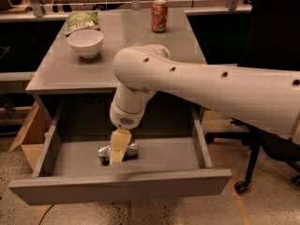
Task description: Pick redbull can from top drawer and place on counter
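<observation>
The redbull can (pixel 105 152) lies on its side on the floor of the open top drawer (pixel 117 190), near the middle-left. It is silver, crinkly, with dark patches. My gripper (pixel 118 154) hangs from the white arm straight down into the drawer, its pale yellow fingers (pixel 120 144) over the middle of the can, hiding part of it. The counter (pixel 126 46) is the grey tabletop behind the drawer.
On the counter stand a white bowl (pixel 85 42), a green snack bag (pixel 82 20) behind it and an orange-red soda can (pixel 159 15) at the back. A cardboard box (pixel 29 137) sits left of the cabinet. A black office chair (pixel 272 78) stands at the right.
</observation>
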Available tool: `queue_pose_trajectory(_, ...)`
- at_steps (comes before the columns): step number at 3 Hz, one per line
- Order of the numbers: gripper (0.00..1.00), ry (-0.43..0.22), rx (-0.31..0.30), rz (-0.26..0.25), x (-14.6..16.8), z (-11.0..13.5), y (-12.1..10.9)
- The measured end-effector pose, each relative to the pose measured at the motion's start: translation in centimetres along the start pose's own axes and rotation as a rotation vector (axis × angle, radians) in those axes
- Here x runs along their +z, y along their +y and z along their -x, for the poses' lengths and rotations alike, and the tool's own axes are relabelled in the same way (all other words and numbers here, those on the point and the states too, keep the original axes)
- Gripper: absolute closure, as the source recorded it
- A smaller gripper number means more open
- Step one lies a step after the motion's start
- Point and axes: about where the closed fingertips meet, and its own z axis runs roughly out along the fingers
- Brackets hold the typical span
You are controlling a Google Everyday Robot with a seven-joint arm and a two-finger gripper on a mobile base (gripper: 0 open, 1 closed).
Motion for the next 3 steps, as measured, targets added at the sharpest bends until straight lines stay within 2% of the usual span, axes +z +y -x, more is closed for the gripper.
queue_pose_trajectory(1,0.00,0.028,-0.003,-0.025,3.6,0.2,-2.0)
queue_pose_trajectory(3,0.00,0.065,-0.002,-0.097,7.6,0.2,-5.2)
